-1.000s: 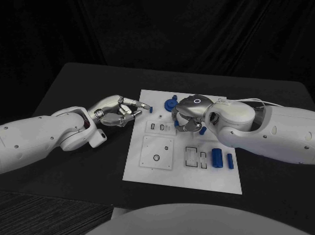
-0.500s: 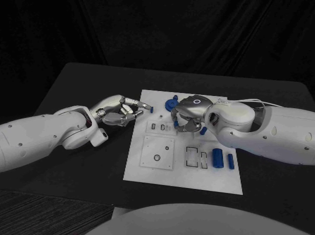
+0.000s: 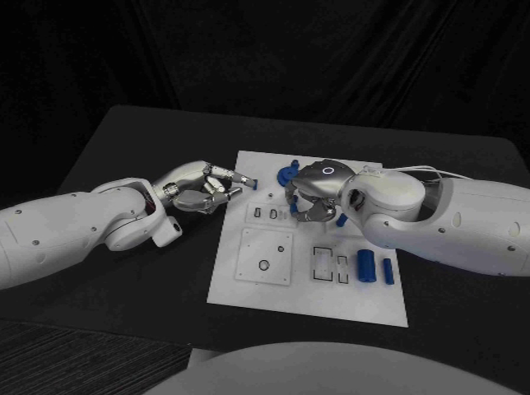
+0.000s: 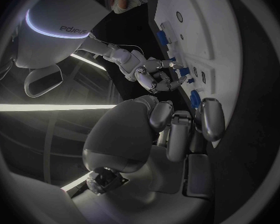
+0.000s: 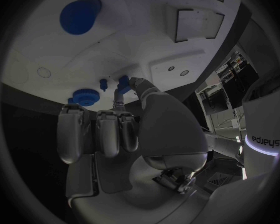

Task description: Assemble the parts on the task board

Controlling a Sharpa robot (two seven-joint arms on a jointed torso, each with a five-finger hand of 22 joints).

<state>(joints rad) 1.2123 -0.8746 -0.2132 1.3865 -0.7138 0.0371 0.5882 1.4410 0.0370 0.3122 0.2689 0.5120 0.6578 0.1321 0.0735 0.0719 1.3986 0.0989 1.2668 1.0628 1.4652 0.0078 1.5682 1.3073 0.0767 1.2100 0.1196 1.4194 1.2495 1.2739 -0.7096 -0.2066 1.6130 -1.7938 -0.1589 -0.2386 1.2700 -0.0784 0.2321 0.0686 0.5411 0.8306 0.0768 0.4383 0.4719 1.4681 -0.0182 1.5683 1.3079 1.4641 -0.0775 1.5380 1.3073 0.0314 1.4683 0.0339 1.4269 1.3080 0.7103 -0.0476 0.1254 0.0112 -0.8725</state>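
The white task board [image 3: 265, 284] lies mid-table. My right hand [image 3: 315, 200] hovers over its far part, most fingers curled, and pinches a small blue part [image 5: 123, 79] at its tip beside a blue gear [image 3: 286, 175] [image 5: 85, 97]. My left hand [image 3: 200, 189] has curled fingers [image 4: 177, 132] reaching the board's left edge. A small blue peg [image 3: 254, 185] [image 4: 195, 98] sits right at those fingertips; I cannot tell whether they hold it. The right hand [image 4: 153, 77] also appears in the left wrist view.
Two blue cylinders [image 3: 366, 263] [image 3: 388, 270] lie at the board's right side, next to rectangular slots [image 3: 324, 259]. A square plate with a ring [image 3: 265, 257] sits at the board's left. Another blue part [image 3: 294, 163] stands at the far edge. Black table surrounds the board.
My right hand has edged slightly left over the board's far part. The left hand has barely moved.
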